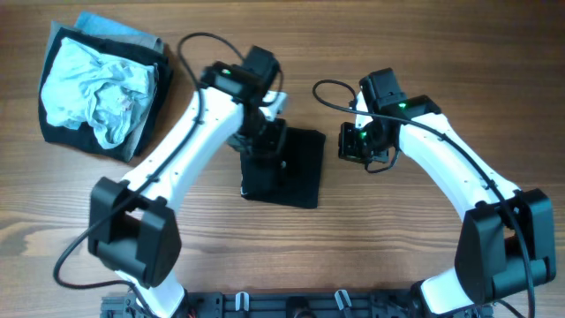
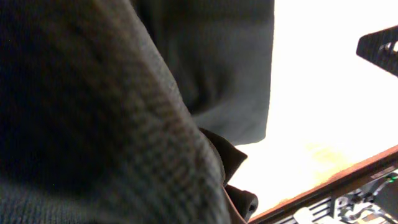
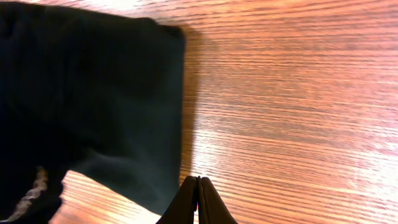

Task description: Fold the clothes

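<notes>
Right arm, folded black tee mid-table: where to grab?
I'd grip the black T-shirt at its right edge, coming in low from the right. It is folded and partly lifted; that edge is bare and nearest the right gripper, while the left gripper covers its left part.

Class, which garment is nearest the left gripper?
The folded black T-shirt mid-table, directly beneath the left gripper; the pale blue garment lies crumpled, well apart in the far corner.

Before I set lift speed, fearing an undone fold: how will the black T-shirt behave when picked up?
Probably floppy: the black T-shirt shows soft creases. Likely light: it looks thin. Lifted by one edge, its folded layers may fall open.
</notes>
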Action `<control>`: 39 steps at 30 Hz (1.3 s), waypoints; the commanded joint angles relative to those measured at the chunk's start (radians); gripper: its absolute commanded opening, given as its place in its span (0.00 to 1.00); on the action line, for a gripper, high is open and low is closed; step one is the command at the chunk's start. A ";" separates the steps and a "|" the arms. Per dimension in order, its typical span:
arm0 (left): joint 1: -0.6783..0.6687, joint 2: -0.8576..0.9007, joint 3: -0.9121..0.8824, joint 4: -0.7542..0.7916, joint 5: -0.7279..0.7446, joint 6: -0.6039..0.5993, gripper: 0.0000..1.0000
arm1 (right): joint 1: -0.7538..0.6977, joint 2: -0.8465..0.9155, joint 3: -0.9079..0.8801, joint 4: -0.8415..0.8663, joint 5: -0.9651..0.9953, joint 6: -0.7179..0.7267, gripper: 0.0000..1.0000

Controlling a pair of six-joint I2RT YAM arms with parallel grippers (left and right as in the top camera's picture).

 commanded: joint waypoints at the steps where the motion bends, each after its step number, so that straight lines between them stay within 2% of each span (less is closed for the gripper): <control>1: -0.058 0.074 0.010 0.016 -0.019 0.022 0.07 | -0.040 -0.006 0.013 -0.015 0.029 0.032 0.05; 5: -0.102 0.151 0.010 0.017 -0.016 0.019 0.17 | -0.079 -0.006 0.013 -0.035 0.029 0.047 0.05; 9: -0.142 0.209 0.010 0.036 0.020 0.019 0.37 | -0.110 -0.006 0.013 -0.038 0.029 0.050 0.07; 10: -0.150 0.215 0.010 0.039 0.024 0.019 0.45 | -0.117 -0.006 0.013 -0.038 0.029 0.056 0.08; 12: -0.169 0.221 0.010 0.043 0.023 0.019 0.89 | -0.129 -0.006 0.013 -0.038 0.025 0.055 0.09; 13: -0.175 0.221 0.010 0.045 0.023 0.019 1.00 | -0.132 -0.006 0.013 -0.039 0.025 0.056 0.10; 18: -0.166 0.219 0.026 0.022 0.023 0.004 1.00 | -0.137 -0.006 0.013 -0.038 0.026 0.056 0.16; 24: -0.100 0.215 0.160 -0.165 0.027 -0.015 1.00 | -0.137 -0.006 0.013 -0.037 0.026 0.050 0.22; 26: -0.069 0.205 0.242 -0.246 0.026 -0.014 1.00 | -0.137 -0.006 0.013 -0.029 0.022 0.030 0.29; 29: -0.038 0.189 0.326 -0.317 0.026 0.017 1.00 | -0.137 -0.006 0.013 0.003 -0.072 -0.092 0.36; 31: -0.009 0.168 0.370 -0.341 0.023 0.027 1.00 | -0.137 -0.006 0.013 0.039 -0.229 -0.249 0.44; 36: 0.077 0.123 0.381 -0.334 0.002 0.027 1.00 | -0.120 -0.006 0.013 0.105 -0.320 -0.296 0.51; 39: 0.146 0.120 0.381 -0.325 -0.001 0.027 0.98 | -0.076 -0.005 0.013 0.159 -0.320 -0.322 0.60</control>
